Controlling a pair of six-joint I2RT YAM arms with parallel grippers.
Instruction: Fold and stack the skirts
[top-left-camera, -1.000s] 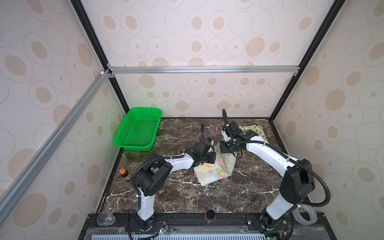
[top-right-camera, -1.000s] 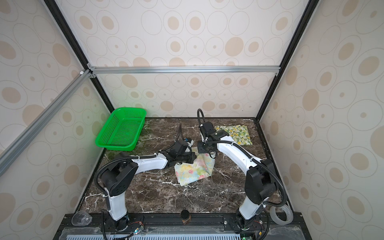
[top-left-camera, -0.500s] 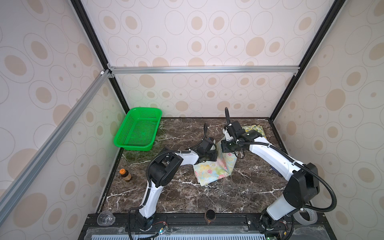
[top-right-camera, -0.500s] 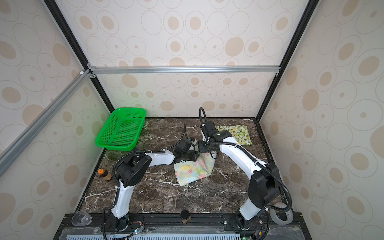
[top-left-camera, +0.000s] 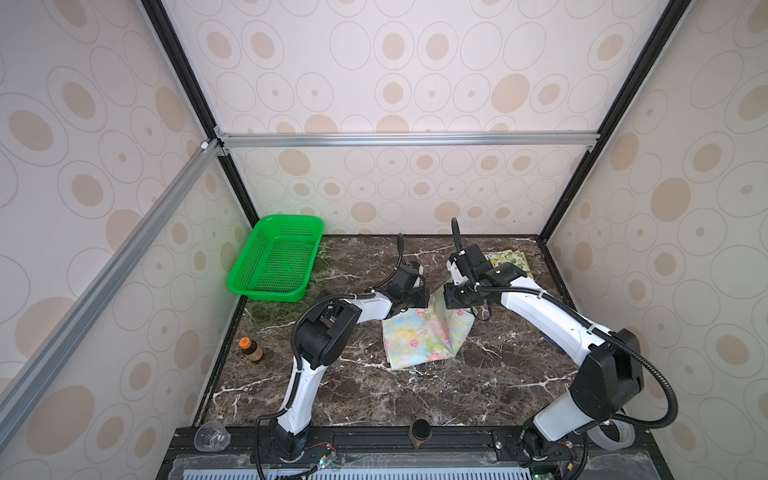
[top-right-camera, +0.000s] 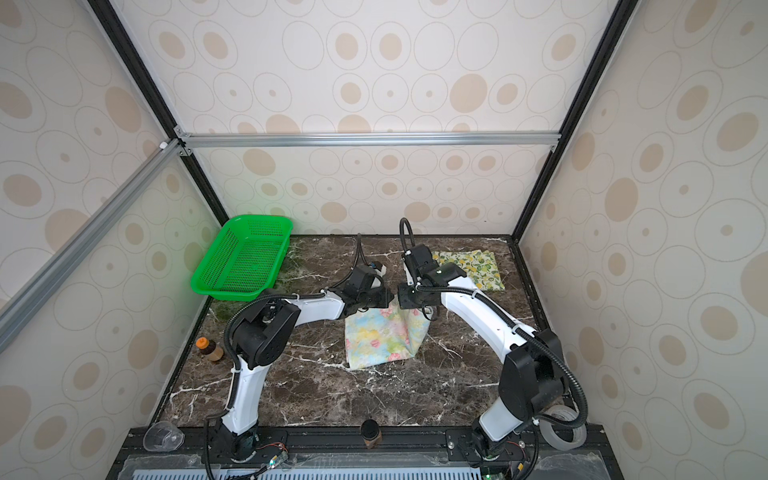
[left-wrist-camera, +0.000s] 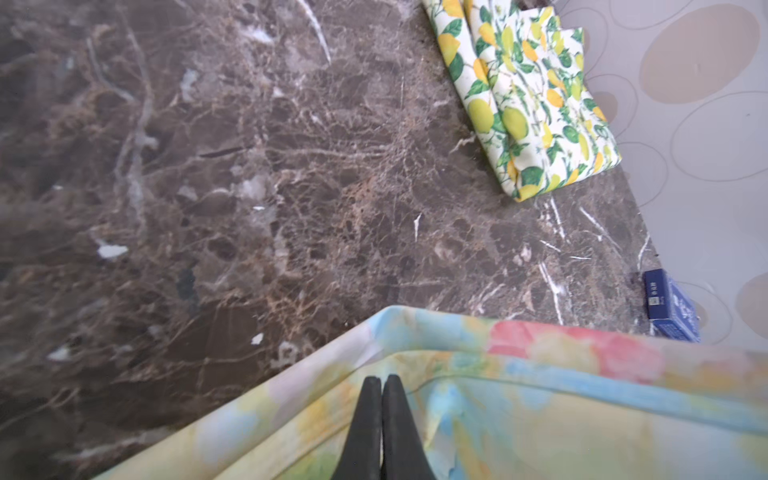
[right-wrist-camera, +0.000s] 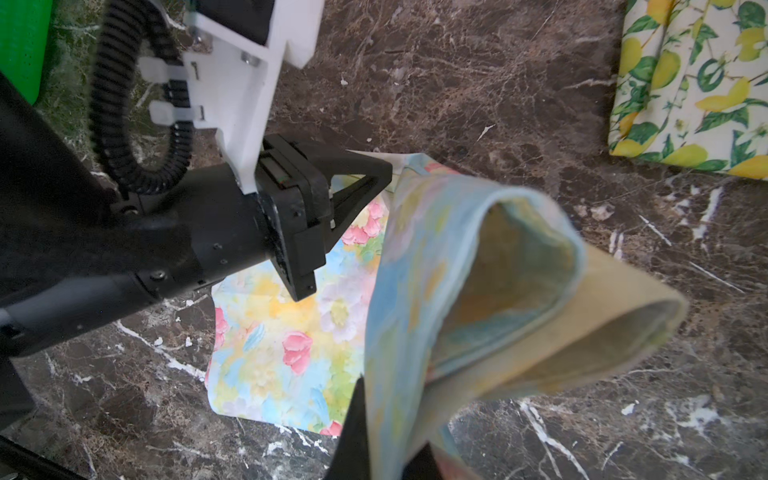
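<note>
The pastel skirt (top-left-camera: 419, 338) (top-right-camera: 380, 336) with pink flowers lies mid-table, its far edge lifted into a peak between both grippers. My left gripper (top-left-camera: 427, 297) (top-right-camera: 390, 297) (left-wrist-camera: 381, 379) (right-wrist-camera: 384, 172) is shut on that raised edge. Facing it, my right gripper (top-left-camera: 446, 297) (top-right-camera: 401, 300) (right-wrist-camera: 390, 449) is shut on the same pastel skirt (right-wrist-camera: 457, 270), which hangs in a loose fold. More of the pastel skirt (left-wrist-camera: 519, 399) drapes around the left fingers. The lemon skirt (top-left-camera: 509, 259) (top-right-camera: 478, 266) (left-wrist-camera: 528, 104) (right-wrist-camera: 698, 83) lies folded at the back right.
A green basket (top-left-camera: 274, 262) (top-right-camera: 241, 266) stands at the back left. A small orange-capped bottle (top-left-camera: 249, 350) (top-right-camera: 210, 350) sits by the left wall and a blue box (left-wrist-camera: 669, 307) by the right wall. A tape roll (top-left-camera: 611, 436) and a plastic cup (top-left-camera: 212, 436) lie off the front edge.
The two grippers have moved slightly farther apart with the lifted skirt edge. The left arm's elbow has swung right, uncovering the small bottle.
</note>
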